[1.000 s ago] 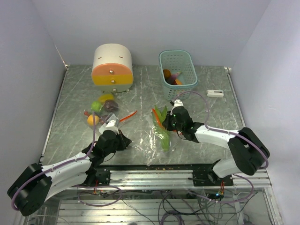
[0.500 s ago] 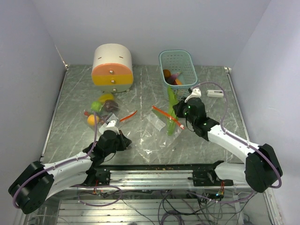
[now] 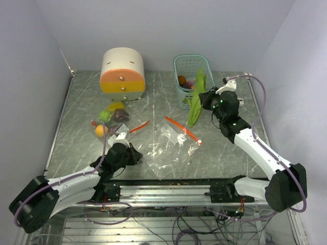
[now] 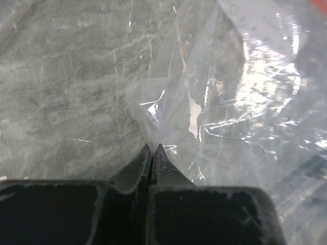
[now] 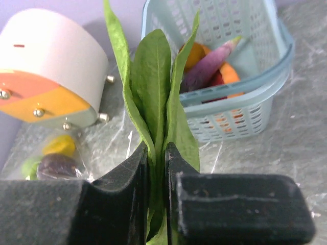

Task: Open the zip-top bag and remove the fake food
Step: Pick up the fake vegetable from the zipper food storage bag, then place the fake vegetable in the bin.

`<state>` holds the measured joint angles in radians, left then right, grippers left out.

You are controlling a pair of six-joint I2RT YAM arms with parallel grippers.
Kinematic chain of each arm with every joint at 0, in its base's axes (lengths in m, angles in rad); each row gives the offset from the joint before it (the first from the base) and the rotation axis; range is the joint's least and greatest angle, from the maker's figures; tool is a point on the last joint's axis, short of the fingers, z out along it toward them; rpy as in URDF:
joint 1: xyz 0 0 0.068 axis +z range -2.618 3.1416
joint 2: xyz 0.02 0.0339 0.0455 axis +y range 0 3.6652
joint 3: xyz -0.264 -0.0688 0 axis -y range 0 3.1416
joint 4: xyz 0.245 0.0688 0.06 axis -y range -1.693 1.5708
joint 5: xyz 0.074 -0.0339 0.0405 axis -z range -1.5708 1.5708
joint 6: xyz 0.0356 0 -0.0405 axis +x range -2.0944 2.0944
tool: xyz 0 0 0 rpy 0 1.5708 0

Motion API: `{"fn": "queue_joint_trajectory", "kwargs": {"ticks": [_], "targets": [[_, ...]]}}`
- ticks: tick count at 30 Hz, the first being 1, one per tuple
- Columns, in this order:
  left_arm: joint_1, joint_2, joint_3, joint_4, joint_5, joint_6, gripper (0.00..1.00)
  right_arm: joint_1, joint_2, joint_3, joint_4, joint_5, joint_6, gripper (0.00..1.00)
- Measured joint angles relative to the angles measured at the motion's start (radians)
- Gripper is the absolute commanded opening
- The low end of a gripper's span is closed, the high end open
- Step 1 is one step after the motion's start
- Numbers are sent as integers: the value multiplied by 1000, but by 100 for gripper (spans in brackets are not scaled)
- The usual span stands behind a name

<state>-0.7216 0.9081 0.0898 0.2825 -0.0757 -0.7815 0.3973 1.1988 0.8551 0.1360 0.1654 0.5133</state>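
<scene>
A clear zip-top bag with a red zip strip lies flat and limp on the marble table. My left gripper is shut on the bag's near-left corner; in the left wrist view its tips pinch the clear film. My right gripper is raised beside the basket, shut on a flat green leafy piece that stands upright between its fingers. The leaf hangs just in front of the basket's near rim.
A pale blue basket at the back holds orange and purple toy pieces. A second bag with yellow, lime, dark purple and orange fruits lies at the left. The cream-and-orange drawer box stands behind it.
My right gripper has lifted the green leafy piece out of the bag and carried it back and to the right, up to the basket. The bag has slumped flat. The left gripper held still.
</scene>
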Motion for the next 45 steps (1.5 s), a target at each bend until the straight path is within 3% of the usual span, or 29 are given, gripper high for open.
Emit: {"fn": "queue_joint_trajectory", "kwargs": {"ticks": [12, 22, 28, 45], "targets": [[0, 12, 0, 1, 0, 7, 7, -101, -50, 69, -19, -79, 9, 3], [0, 11, 0, 1, 0, 7, 7, -101, -248, -120, -38, -195, 80, 4], [0, 36, 0, 13, 1, 7, 7, -102, -354, -125, -83, -193, 82, 5], [0, 109, 1, 72, 9, 6, 7, -115, 166, 362, -34, -113, -22, 7]]}}
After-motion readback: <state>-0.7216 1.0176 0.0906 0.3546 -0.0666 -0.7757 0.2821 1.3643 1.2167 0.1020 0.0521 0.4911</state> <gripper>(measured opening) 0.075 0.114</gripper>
